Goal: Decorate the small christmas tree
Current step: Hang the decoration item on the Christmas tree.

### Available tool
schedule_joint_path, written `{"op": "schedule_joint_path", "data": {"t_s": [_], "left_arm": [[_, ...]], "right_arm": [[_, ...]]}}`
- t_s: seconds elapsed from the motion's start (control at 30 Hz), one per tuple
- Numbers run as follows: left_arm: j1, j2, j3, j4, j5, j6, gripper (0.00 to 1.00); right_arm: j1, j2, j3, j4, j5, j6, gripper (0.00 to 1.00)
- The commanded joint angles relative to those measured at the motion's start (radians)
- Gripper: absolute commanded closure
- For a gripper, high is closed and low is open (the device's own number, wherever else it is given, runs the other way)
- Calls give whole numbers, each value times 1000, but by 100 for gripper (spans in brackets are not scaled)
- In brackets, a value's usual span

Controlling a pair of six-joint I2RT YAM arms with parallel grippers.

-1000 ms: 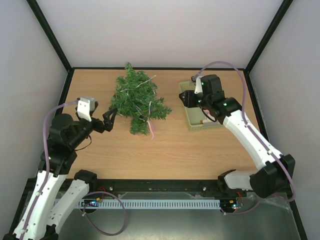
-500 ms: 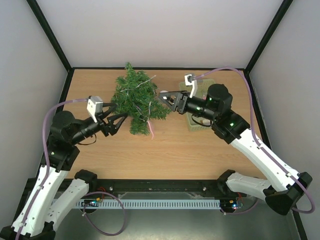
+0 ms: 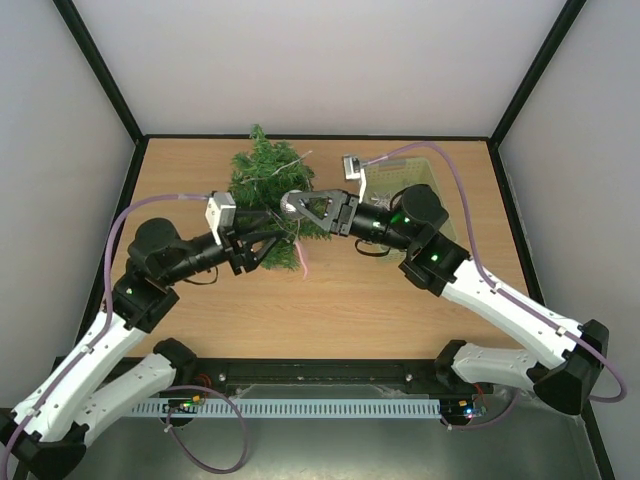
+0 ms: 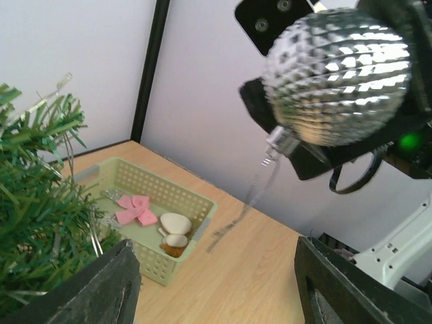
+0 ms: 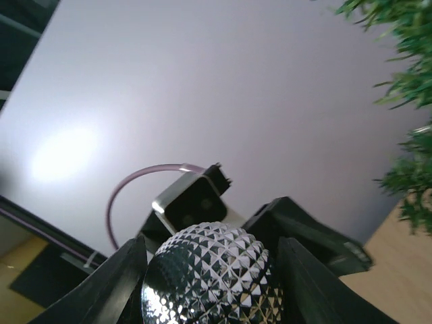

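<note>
The small christmas tree point(image 3: 262, 185) lies on the wooden table at the back, and its needles show in the left wrist view point(image 4: 34, 216) and the right wrist view point(image 5: 405, 101). My right gripper point(image 3: 300, 208) is shut on a silver faceted bauble point(image 3: 293, 203), held in the air by the tree's right side. The bauble sits at the bottom of the right wrist view point(image 5: 212, 273) and hangs large in the left wrist view point(image 4: 337, 74), its silver loop dangling. My left gripper point(image 3: 272, 238) is open and empty at the tree's lower edge, facing the bauble point(image 4: 216, 283).
A pale green basket point(image 4: 179, 196) holds a pink bow point(image 4: 135, 209) and a white ornament point(image 4: 174, 223); in the top view the basket point(image 3: 432, 175) is mostly behind my right arm. A pink ribbon point(image 3: 302, 258) hangs from the tree's base.
My right gripper has swung left from the basket to the tree with the silver bauble. My left gripper has moved right, up to the tree's lower edge.
</note>
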Motion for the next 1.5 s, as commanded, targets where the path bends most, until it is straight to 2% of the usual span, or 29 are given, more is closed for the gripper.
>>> {"op": "schedule_joint_path", "data": {"t_s": [0.0,0.1,0.2,0.4,0.67,0.77,0.83,0.97,1.03,1.17,1.33,1.37,1.47], "left_arm": [[-11,13,-7,102,-26,15,37],[-10,16,-19,175,34,-2,41],[-10,19,-43,260,99,-43,48],[-11,21,-57,274,129,-53,55],[-12,20,-86,302,136,-68,54],[-12,18,-95,301,130,-66,48],[-12,14,-104,318,126,-69,47],[-13,11,-113,358,127,-75,57],[-13,10,-121,373,121,-73,59],[-14,10,-133,404,118,-71,53],[-26,6,-150,457,126,-64,51],[-27,2,-156,473,133,-67,52],[-33,-11,-168,498,162,-67,64]], "right_arm": [[33,12,-25,196,-22,123,67],[53,20,-22,212,-26,141,67],[62,20,-26,226,-26,151,67],[66,8,-56,281,-17,185,67],[66,13,-55,316,-16,204,67],[68,15,-58,327,-16,215,67],[68,16,-62,342,-18,227,67],[67,19,-62,349,-19,239,67],[67,19,-60,354,-21,242,67],[67,20,-62,359,-19,248,67],[69,29,-61,362,-21,252,67],[68,31,-61,363,-22,255,67],[68,31,-64,363,-20,258,67]]}}
